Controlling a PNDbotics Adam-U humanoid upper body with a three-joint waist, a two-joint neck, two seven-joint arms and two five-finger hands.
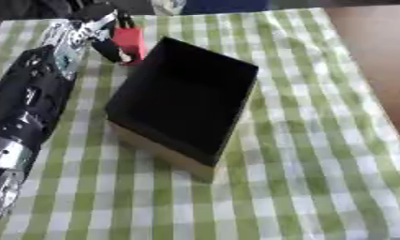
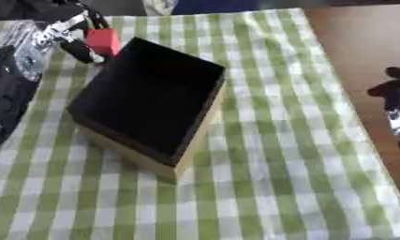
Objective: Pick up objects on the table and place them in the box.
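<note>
- One red object is in play, and your left hand has its fingers pinched on it at the far left corner of the box, over the green checked cloth.
- It hangs just beside the box's far rim, not yet over the dark opening; whether it touches the rim I cannot tell.
- Carry it towards the middle of the opening before you lower, so the red block clears the near wall of that corner.
- Keep the forearm high; it runs along the box's left side and could nudge the box askew.
- Let go only once the block is below the rim, to my mind.
- Your right hand shows at the right edge in the right eye view, off the cloth; whether its fingers are spread or curled I cannot tell.
</note>
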